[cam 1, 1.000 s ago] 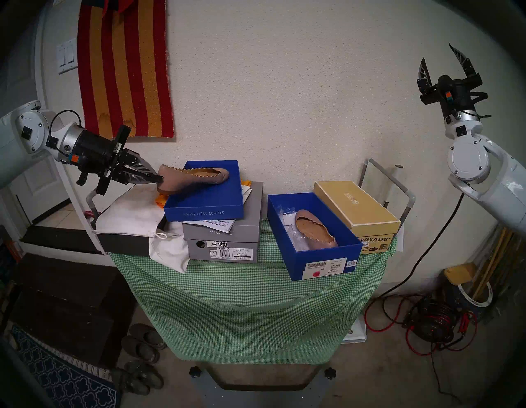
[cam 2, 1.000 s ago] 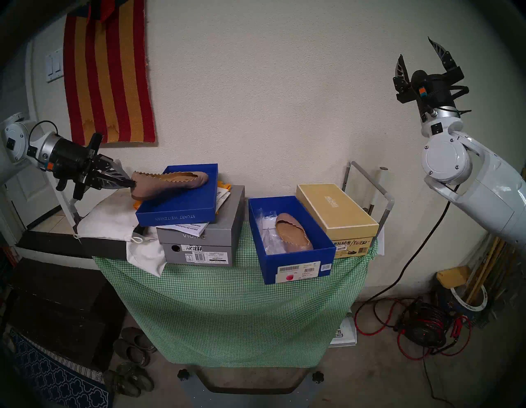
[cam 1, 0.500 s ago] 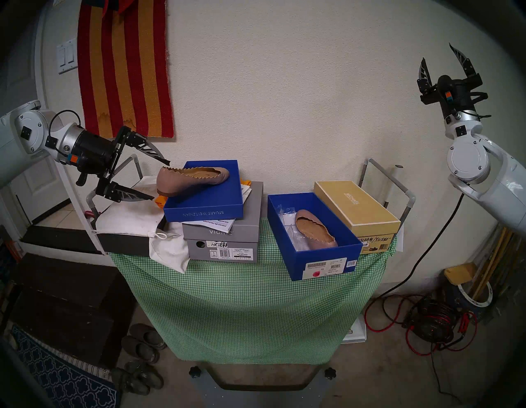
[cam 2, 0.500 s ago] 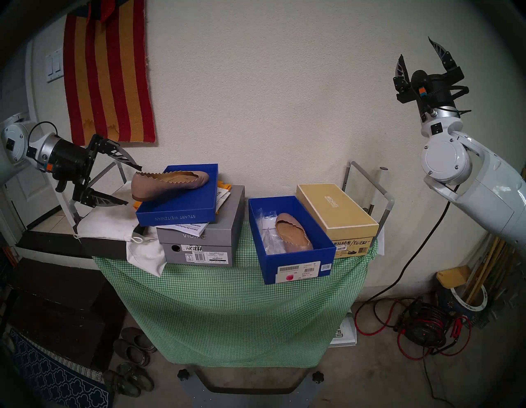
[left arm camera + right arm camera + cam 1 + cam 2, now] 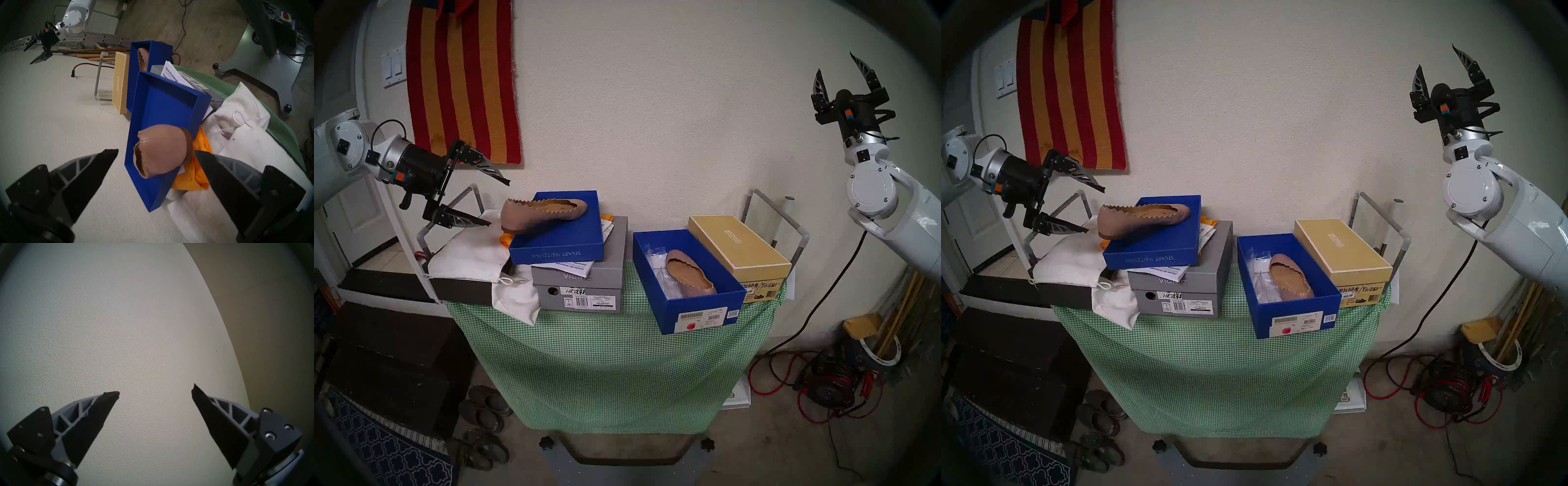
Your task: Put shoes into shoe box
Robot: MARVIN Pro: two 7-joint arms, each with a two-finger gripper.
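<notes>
Head view: one shoe (image 5: 690,275) lies inside the box (image 5: 700,305); the other shoe (image 5: 543,215) rests on the lid (image 5: 558,251), left of the box, so half is left. Left gripper (image 5: 500,202), clamped on its heel a second ago, now gapes empty just beside it. Right gripper (image 5: 838,71) hangs open, raised.

Left wrist view: heel (image 5: 161,151) sits between spread fingers (image 5: 102,162), untouched.

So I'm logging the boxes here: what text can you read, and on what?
"STUART WEITZMAN", upside down: blue lid.
"VIONIC": gray box, lid and end label.
"HR": its handwritten sticker; rest unclear.
"MICHAEL", sideways: tan box.
"Pièces de rechange": leaflet.
Barcode labels on the blue box: too small.
</notes>
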